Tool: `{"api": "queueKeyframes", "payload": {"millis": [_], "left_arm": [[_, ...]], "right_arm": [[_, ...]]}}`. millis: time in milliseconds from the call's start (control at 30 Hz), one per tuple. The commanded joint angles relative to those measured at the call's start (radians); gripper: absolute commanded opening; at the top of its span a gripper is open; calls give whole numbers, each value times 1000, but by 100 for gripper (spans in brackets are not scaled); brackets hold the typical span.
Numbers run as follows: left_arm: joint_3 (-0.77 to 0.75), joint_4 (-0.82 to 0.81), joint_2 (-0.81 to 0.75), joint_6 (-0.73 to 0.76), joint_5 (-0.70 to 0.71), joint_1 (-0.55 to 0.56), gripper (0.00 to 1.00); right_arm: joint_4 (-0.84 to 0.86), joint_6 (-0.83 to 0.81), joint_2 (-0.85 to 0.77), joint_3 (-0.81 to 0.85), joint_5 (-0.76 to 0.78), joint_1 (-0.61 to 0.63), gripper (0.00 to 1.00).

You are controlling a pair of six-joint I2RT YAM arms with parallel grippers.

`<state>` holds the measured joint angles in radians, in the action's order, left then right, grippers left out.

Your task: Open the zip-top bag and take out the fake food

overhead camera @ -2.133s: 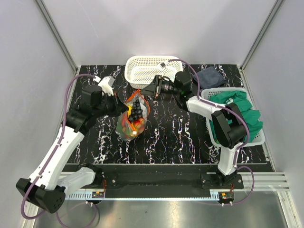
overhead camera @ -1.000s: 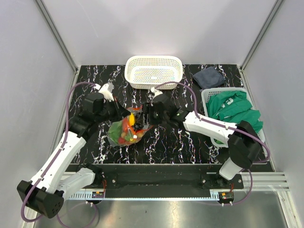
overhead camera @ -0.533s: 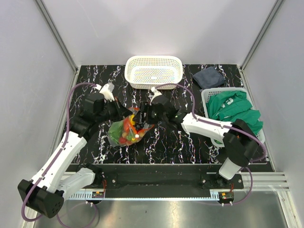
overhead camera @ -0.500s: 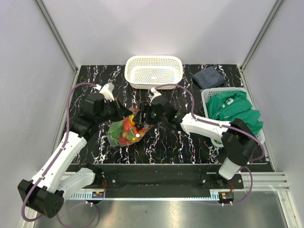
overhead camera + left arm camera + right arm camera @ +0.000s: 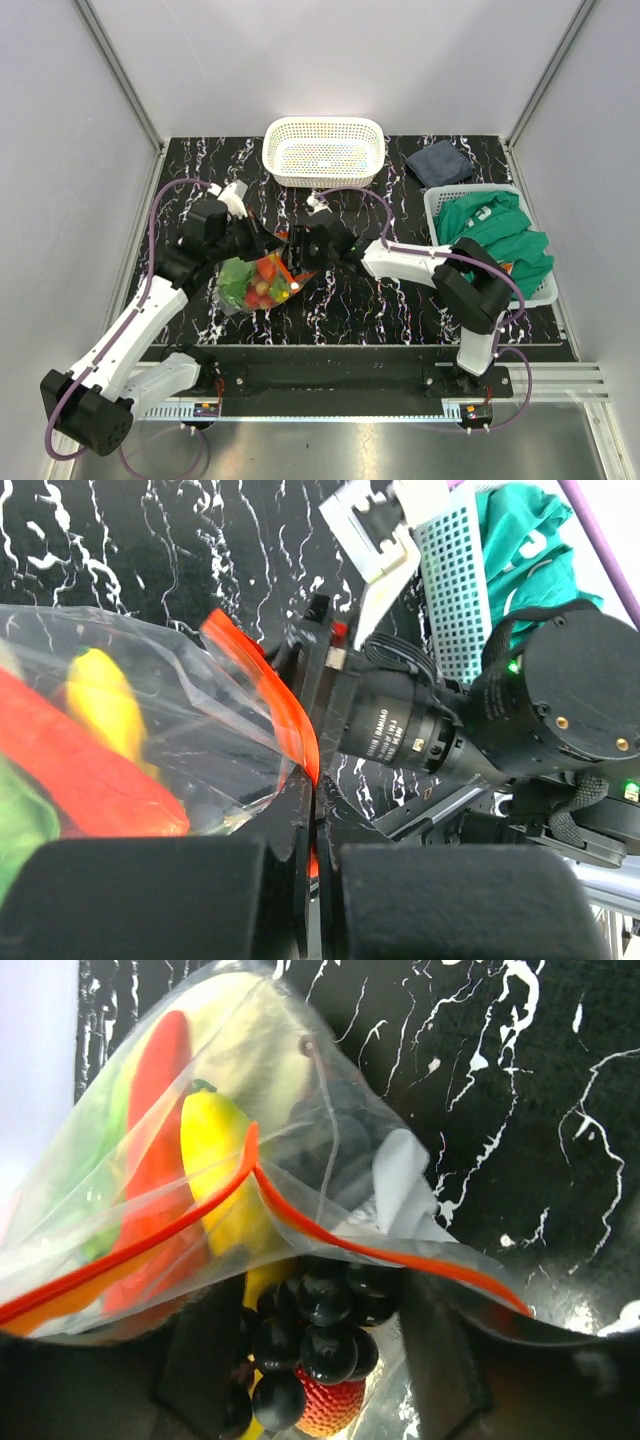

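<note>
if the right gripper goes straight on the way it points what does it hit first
Most likely the grapes in the open bag, straight ahead of the right gripper; depth is unclear.

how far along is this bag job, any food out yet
Done: the zip-top bag has its red zip strip parted, mouth open. In hand: the left claw pinches the rim while the open right claw straddles the grape bunch at the mouth. Left: nothing is out yet; banana and pepper sit inside.
</note>
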<state>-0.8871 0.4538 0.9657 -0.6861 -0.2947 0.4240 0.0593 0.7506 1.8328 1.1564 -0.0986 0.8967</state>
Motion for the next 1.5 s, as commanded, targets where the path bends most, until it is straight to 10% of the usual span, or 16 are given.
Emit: {"api": "queueKeyframes", "payload": {"millis": [0, 433, 1133, 1467], "left_arm": [[5, -109, -48, -10, -8, 9, 0], [54, -20, -111, 48, 132, 7, 0], [46, 102, -180, 30, 393, 6, 0], [36, 114, -199, 45, 411, 6, 0]], "right_arm": [[25, -42, 17, 54, 19, 21, 52], [51, -82, -139, 11, 8, 25, 4], [1, -103, -466, -93, -130, 28, 1], [-128, -215, -547, -21, 34, 27, 2]]}}
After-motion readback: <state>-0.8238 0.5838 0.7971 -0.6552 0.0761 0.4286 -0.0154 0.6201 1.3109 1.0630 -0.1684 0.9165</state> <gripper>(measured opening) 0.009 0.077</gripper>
